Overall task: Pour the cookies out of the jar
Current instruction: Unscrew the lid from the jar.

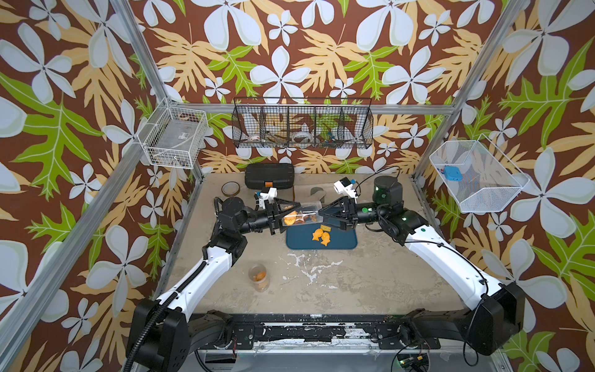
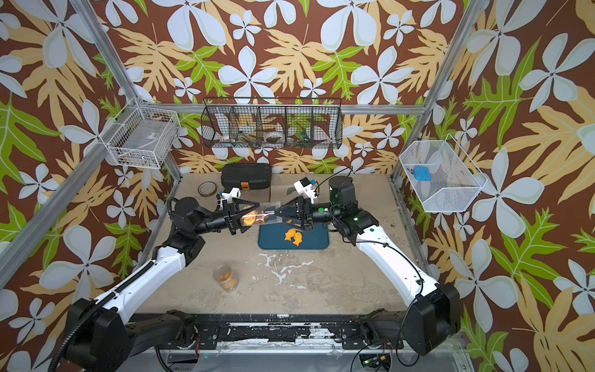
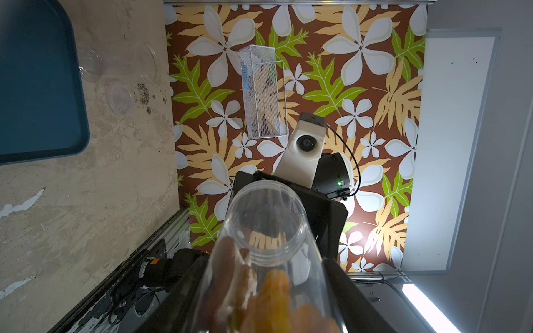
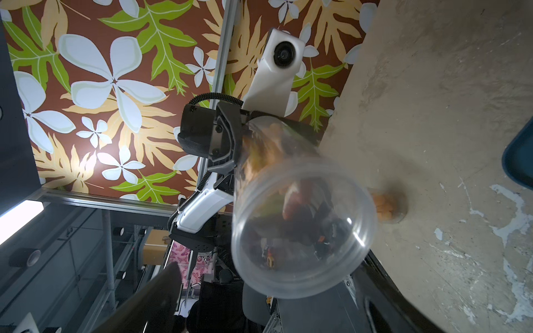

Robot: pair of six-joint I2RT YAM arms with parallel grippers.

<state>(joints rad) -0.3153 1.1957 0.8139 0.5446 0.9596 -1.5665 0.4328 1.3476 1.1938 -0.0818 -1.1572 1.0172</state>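
Note:
In both top views a clear plastic jar (image 1: pixel 304 215) (image 2: pixel 261 215) hangs on its side above the left edge of a dark blue tray (image 1: pixel 344 241) (image 2: pixel 314 242). My left gripper (image 1: pixel 286 215) (image 3: pixel 266 288) is shut on its body. Orange and brown cookies (image 1: pixel 291 219) (image 3: pixel 274 299) lie inside the jar, at the gripped end. Its far end (image 4: pixel 302 230) looks capped with a clear lid. My right gripper (image 1: pixel 323 218) (image 4: pixel 272 261) stands open around that end, one finger (image 4: pixel 161 288) well clear of it. Three orange cookies (image 1: pixel 321 236) (image 2: pixel 293 237) lie on the tray.
A second clear jar (image 1: pixel 258 277) with orange cookies stands at the front left of the table. A black case (image 1: pixel 269 175) and a tape roll (image 1: pixel 230 188) sit at the back. A loose clear lid (image 3: pixel 119 99) lies beside the tray. Wire baskets (image 1: pixel 302 124) hang on the walls.

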